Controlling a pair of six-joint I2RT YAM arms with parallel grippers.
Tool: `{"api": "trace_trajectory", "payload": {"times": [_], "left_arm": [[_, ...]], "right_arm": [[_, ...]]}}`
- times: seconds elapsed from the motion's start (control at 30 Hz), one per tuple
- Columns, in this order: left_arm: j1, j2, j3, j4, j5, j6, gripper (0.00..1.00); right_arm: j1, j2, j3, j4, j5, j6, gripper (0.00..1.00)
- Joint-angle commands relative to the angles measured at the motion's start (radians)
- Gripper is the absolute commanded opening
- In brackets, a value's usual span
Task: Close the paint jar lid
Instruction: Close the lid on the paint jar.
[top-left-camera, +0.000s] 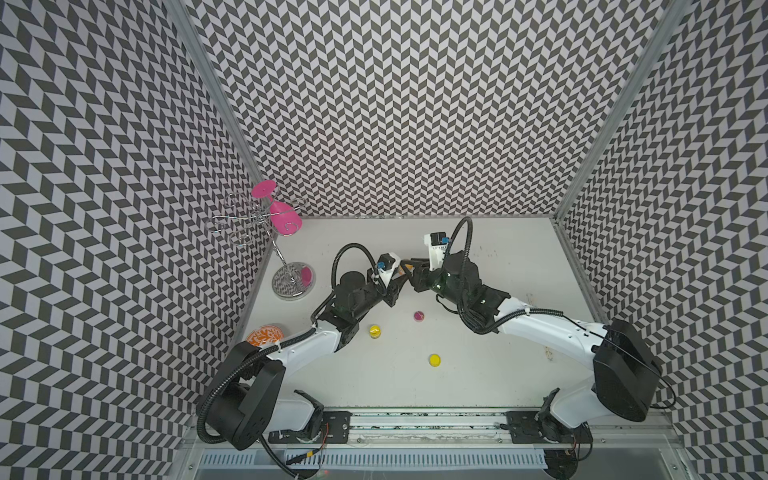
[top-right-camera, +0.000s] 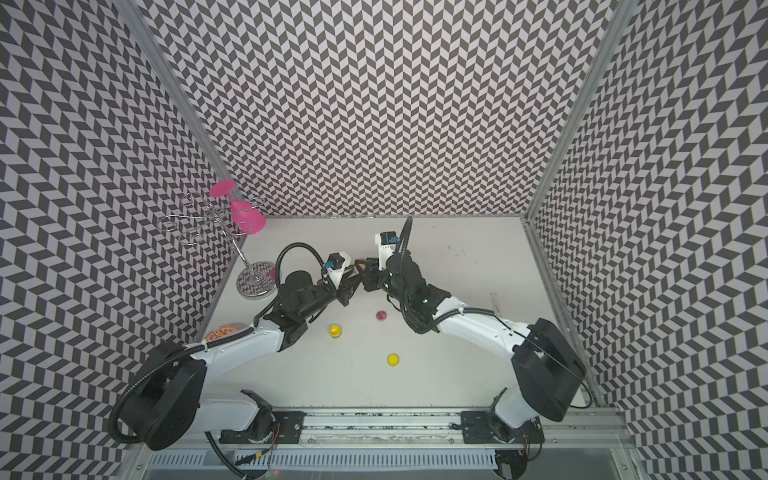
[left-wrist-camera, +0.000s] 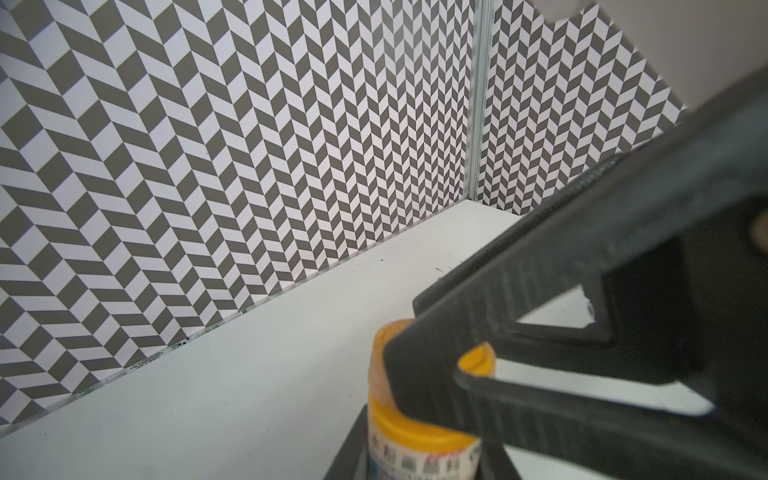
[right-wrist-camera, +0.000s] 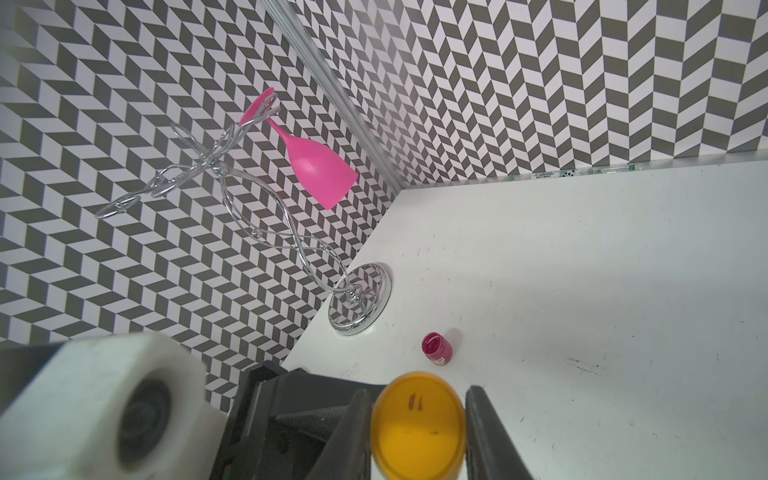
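Two grippers meet around the middle of the table: the left gripper (left-wrist-camera: 422, 465) clamps the orange jar (left-wrist-camera: 399, 419), the right gripper (right-wrist-camera: 417, 392) pinches its lid (right-wrist-camera: 417, 428) at the mouth. Turned crooked, the thread could cross, or the jar slip

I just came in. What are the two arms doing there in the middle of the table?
The left gripper holds an orange paint jar by its body, while the right gripper has its fingers closed on the orange lid sitting on the jar's neck. Whether the lid is screwed tight cannot be seen. A yellow jar, a magenta jar and a yellow lid stand apart on the table, nearer the arms' bases, untouched.
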Motion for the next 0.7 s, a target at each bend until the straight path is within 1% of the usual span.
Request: {"api": "trace_trajectory", "payload": {"times": [0.0,0.3,0.33,0.4,0.63,0.67], "left_arm": [[0.01,-0.017,0.076,0.263,0.021,-0.051,0.27],[0.012,0.004,0.069,0.248,0.01,-0.044,0.27],[0.012,0.007,0.07,0.244,0.007,-0.044,0.27],[0.012,0.013,0.07,0.24,0.004,-0.042,0.27],[0.019,0.033,0.075,0.221,-0.017,-0.037,0.27],[0.024,0.037,0.075,0.221,-0.017,-0.038,0.27]], "right_arm": [[0.061,0.056,-0.051,-0.175,-0.121,-0.002,0.32],[0.066,0.014,-0.065,-0.18,-0.092,-0.023,0.42],[0.066,0.007,-0.069,-0.182,-0.084,-0.024,0.46],[0.066,-0.006,-0.078,-0.182,-0.072,-0.024,0.5],[0.066,-0.077,-0.113,-0.184,-0.056,-0.04,0.56],[0.066,-0.094,-0.124,-0.18,-0.061,-0.046,0.58]]}}
